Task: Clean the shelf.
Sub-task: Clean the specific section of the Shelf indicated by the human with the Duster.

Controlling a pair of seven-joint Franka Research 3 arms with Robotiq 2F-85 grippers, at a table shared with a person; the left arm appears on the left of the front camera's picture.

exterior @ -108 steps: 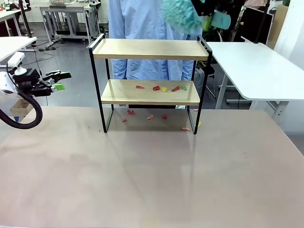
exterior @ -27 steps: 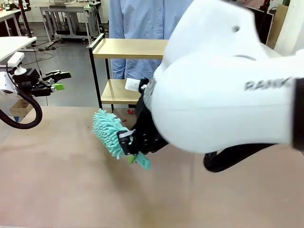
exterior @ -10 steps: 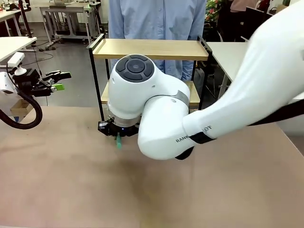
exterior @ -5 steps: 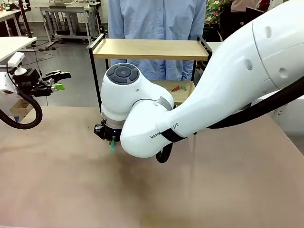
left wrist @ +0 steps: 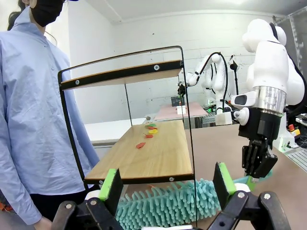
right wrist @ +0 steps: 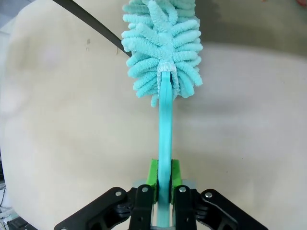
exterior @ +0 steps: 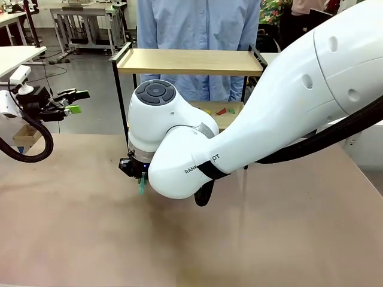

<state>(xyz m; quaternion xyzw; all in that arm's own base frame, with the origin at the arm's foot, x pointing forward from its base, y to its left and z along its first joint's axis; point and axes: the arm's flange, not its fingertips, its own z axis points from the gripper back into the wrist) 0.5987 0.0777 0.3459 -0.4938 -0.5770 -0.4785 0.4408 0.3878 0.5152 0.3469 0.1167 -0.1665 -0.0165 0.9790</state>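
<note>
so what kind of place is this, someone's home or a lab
Probably a robotics lab: a big white robot arm works at the table, and metal-framed worktables stand on a bare grey floor behind it.

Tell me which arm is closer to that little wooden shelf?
Right. The right arm, jaws shut on a teal duster, is at the foot of the shelf; the left arm, jaws open, hangs off to its side.

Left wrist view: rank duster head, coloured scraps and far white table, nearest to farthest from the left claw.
1. The duster head, just ahead, low at the shelf's near end.
2. The coloured scraps, farther along its lower board.
3. The white table, beyond the shelf's far end.
</note>
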